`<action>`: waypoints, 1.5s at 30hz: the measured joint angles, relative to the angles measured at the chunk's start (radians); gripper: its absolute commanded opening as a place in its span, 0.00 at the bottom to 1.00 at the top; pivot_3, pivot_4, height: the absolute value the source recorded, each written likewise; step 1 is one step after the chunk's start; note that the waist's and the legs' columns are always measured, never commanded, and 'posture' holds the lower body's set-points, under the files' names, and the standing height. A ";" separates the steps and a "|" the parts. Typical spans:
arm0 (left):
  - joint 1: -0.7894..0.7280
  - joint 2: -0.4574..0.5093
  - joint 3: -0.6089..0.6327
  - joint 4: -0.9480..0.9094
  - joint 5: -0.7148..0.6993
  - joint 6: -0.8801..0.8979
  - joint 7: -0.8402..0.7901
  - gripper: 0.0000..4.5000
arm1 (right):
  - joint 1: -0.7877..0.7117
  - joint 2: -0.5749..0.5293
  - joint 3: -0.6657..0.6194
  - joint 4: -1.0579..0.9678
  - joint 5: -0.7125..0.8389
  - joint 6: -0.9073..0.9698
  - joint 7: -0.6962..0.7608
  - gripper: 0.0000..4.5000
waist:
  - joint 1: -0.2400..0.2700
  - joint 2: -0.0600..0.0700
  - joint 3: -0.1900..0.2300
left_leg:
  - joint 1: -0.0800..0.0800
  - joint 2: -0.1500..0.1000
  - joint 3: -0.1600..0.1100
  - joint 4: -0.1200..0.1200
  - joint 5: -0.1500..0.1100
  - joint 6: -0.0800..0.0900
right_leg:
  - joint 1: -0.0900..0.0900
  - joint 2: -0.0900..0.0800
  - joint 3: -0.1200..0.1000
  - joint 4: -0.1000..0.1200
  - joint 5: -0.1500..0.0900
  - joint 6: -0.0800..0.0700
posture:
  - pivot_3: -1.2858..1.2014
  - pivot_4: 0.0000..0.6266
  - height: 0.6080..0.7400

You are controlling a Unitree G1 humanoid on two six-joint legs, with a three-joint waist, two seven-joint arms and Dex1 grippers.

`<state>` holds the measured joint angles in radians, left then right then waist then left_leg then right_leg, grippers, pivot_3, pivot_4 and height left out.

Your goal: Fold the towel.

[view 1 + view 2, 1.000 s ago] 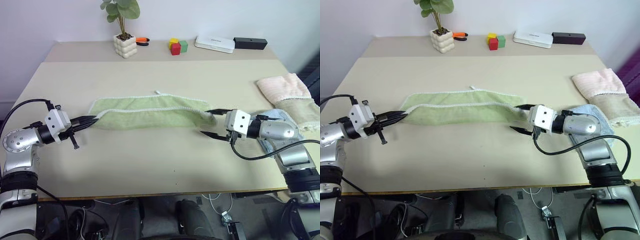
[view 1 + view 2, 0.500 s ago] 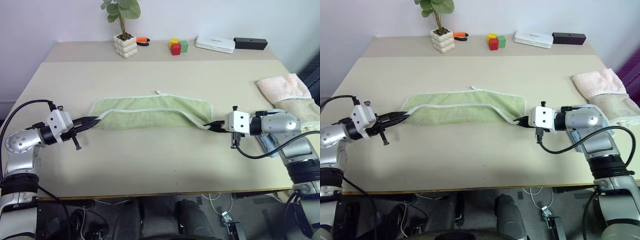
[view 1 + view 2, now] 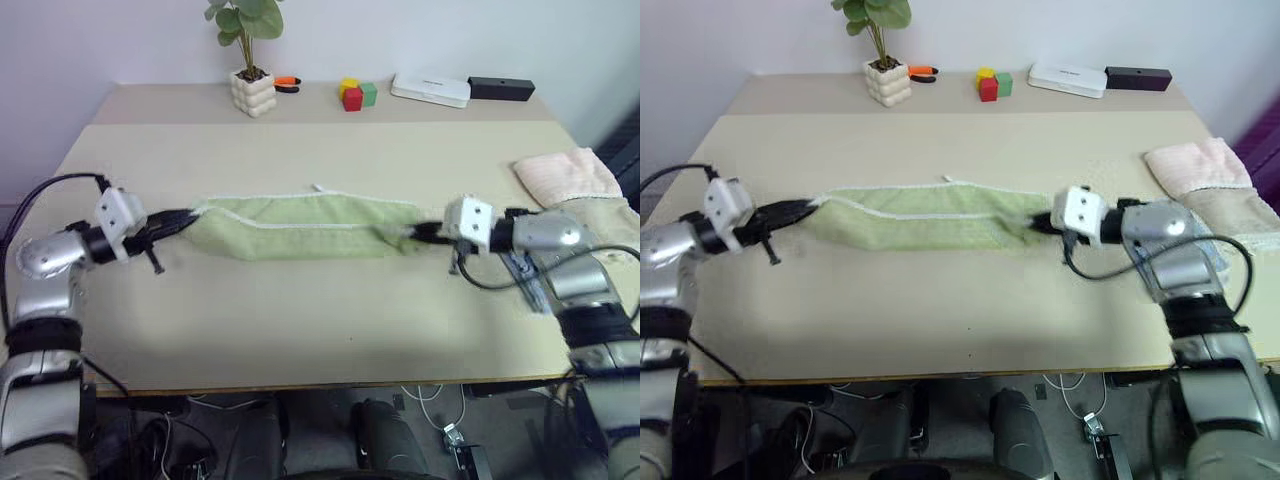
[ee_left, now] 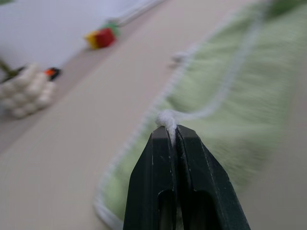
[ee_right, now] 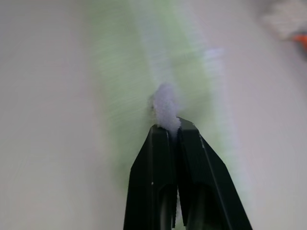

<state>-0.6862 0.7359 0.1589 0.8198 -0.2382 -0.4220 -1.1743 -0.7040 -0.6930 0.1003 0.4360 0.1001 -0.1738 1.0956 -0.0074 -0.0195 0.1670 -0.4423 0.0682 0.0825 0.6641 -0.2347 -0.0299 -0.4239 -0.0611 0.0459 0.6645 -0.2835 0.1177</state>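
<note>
You had the left gripper (image 4: 171, 130) and right gripper (image 5: 169, 128) each clamped shut on a corner of the towel (image 3: 300, 226), stretched across the table (image 3: 320, 320). Each held only the stitched edge, so a jerk could have pulled a corner free and spoiled the fold.

Left arm: you are pointing it inward, about level.
Left gripper (image 4: 171, 132): you are squeezing its fingers tight.
Right arm: you are pointing it inward.
Right gripper (image 5: 173, 125): you are squeezing its fingers tight too.

Past my fingers: potted plant (image 3: 247, 60), coloured blocks (image 3: 355, 93), white box (image 3: 430, 88), black bar (image 3: 500, 87); pink towel (image 3: 565, 172), I think.
</note>
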 measured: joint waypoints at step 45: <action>0.269 0.151 0.152 0.104 -0.145 -0.230 -0.394 0.00 | 0.582 -0.231 -0.278 -0.555 0.419 0.397 0.168 0.02 | -0.002 0.000 0.002 | 0.002 0.001 0.002 0.001 -0.003 0.004 | 0.001 -0.001 0.000 0.000 0.000 0.000 | 0.52 0.24 0.96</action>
<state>-0.4169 0.8865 0.3106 0.9238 -0.3836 -0.6521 -1.5680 -0.1217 -0.9241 -0.1777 -0.1195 0.5188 0.2235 1.2637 -0.0097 -0.0197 0.1689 -0.4407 0.0694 0.0848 0.6652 -0.2373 -0.0256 -0.4228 -0.0623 0.0457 0.6649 -0.2836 0.1178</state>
